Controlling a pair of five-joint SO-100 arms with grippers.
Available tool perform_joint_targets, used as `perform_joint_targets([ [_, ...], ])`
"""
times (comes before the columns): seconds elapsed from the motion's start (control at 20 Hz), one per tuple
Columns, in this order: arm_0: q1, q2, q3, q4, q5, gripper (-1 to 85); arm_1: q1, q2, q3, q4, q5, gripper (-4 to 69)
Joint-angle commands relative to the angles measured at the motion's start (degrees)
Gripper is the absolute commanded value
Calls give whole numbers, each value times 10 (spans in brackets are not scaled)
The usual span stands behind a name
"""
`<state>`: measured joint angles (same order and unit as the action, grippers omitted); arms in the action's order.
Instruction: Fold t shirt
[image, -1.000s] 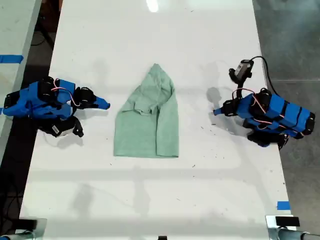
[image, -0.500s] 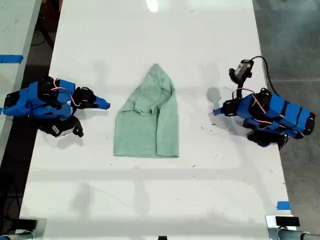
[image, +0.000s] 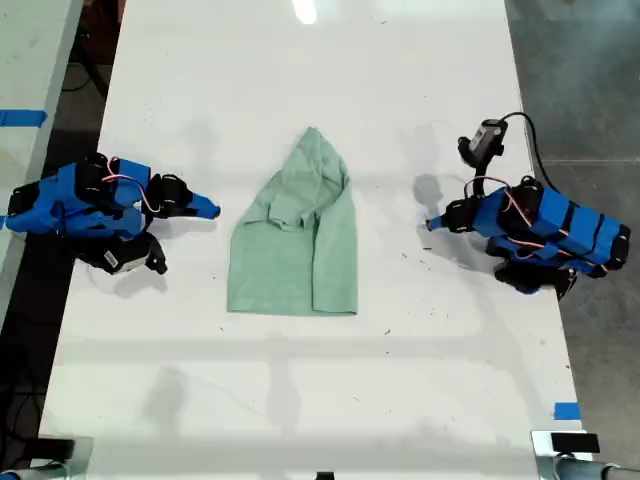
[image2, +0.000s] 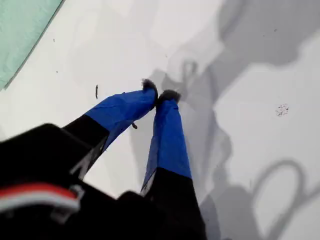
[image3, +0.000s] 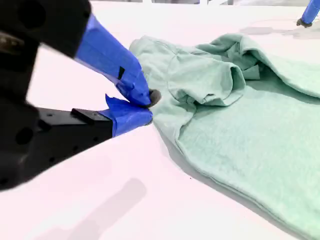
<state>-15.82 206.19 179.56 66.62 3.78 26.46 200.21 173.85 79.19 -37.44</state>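
White table (image: 300, 90) fills most of the exterior view, top scuffed with small dark specks (image2: 96, 91), one just beside the closed jaws in the first wrist view. A bigger smudge (image2: 282, 109) sits farther out from those jaws. Blue tape strip (image: 22, 117) on a neighbouring surface, another blue tape piece (image: 566, 411) at the table edge, both well apart from any jaws. Grey floor (image: 580, 80) beyond the table.

My first gripper (image2: 156, 94) and my second gripper (image3: 147, 107) rest low, jaws seemingly closed, holding nothing.
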Motion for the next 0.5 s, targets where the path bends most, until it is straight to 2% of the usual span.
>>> perform_joint_targets([
  [0.0,-4,4,-6,-11,3,1,-2,9,20,-7,-4,38],
  [0.45,1,4,-6,-11,1,2,-4,9,20,-6,-2,39],
])
